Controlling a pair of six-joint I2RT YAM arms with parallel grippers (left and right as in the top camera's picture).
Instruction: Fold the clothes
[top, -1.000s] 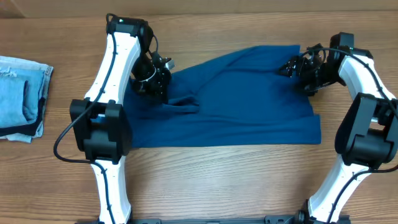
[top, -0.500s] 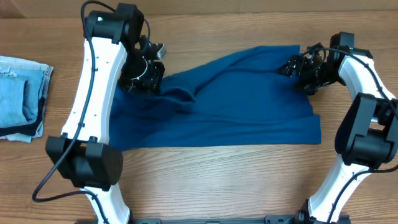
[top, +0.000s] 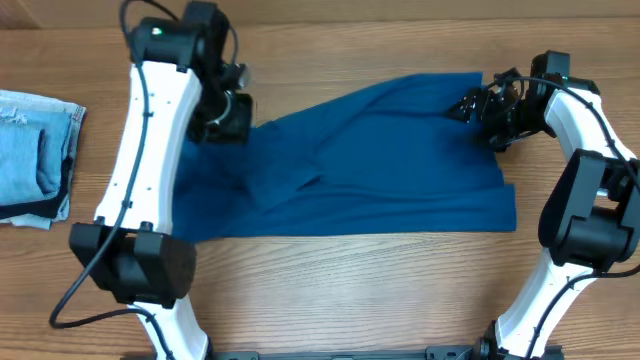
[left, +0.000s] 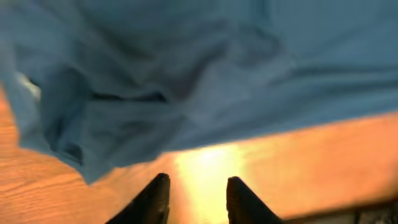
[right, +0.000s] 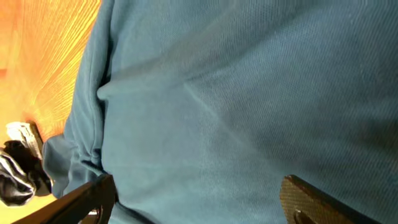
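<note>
Across the table's middle: the teal-blue shirt (top: 380, 160) is lying spread out, rumpling toward its left end, its near edge running straight.
Left gripper (top: 232, 120): is hovering at the shirt's far-left corner; in the wrist view its fingers (left: 157, 194) are standing apart over bare wood, pinching nothing, with the bunched cloth edge lying just beyond them.
Right gripper (top: 478, 108): is sitting at the shirt's far-right corner, its fingers (right: 87, 196) spreading wide above the fabric, no fold showing between them.
Table (top: 350, 290): wood-grained, is carrying everything.
Far left: a pale blue denim stack (top: 35, 155) is lying well apart from the shirt.
</note>
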